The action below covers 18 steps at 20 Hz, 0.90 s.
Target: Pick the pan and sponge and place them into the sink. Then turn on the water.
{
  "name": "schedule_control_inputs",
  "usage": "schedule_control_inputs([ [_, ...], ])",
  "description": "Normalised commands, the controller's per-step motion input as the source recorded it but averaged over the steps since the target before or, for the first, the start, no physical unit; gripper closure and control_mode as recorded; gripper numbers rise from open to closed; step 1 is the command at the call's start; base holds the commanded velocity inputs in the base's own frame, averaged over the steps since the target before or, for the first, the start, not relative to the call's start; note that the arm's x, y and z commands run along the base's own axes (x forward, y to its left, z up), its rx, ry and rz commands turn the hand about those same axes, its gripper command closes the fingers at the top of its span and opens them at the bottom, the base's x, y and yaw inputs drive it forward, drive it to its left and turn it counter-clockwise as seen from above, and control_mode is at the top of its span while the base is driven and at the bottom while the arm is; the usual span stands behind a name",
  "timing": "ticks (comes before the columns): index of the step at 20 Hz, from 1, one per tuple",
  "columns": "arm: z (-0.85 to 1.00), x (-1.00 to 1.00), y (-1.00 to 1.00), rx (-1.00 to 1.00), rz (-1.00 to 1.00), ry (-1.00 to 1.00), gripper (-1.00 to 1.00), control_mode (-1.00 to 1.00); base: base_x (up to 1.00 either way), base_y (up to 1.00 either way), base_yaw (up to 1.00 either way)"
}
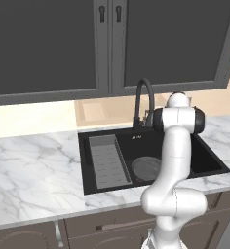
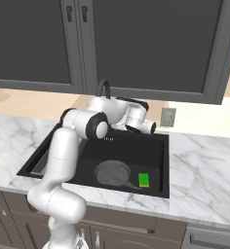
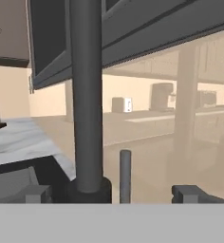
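The black sink (image 2: 153, 146) holds the round grey pan (image 2: 112, 173) and, to its right, the green sponge (image 2: 143, 180). In the left base view the pan (image 1: 145, 168) lies in the sink (image 1: 207, 160) beside the ribbed tray (image 1: 107, 163), partly behind my arm. My gripper (image 3: 114, 193) is open and empty, close in front of the faucet's upright pipe (image 3: 86, 95). Its fingertips (image 3: 38, 193) stand to either side of the faucet base and the thin lever rod (image 3: 125, 175). No water runs from the black gooseneck faucet (image 1: 143, 97) (image 2: 104, 87).
Dark upper cabinets (image 1: 48, 44) hang low over the faucet. White marble counter (image 1: 34, 170) runs left and right (image 2: 204, 165) of the sink. A wall outlet (image 2: 168, 116) sits behind the right counter.
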Motion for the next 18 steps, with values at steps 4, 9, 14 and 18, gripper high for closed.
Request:
schedule_control_inputs([
  [4, 0.00, 0.25, 0.08, 0.00, 0.00, 0.03, -1.00, -1.00, 0.00, 0.00, 0.00],
  [9, -0.01, 0.24, 0.01, 0.00, 0.00, 0.00, -1.00, -1.00, 0.00, 0.00, 0.00],
  [14, -0.17, 0.18, 0.05, 0.00, 0.00, 0.01, -1.00, -1.00, 0.00, 0.00, 0.00],
  [18, -0.03, 0.06, 0.12, 0.00, 0.00, 0.05, -1.00, -1.00, 0.00, 0.00, 0.00],
])
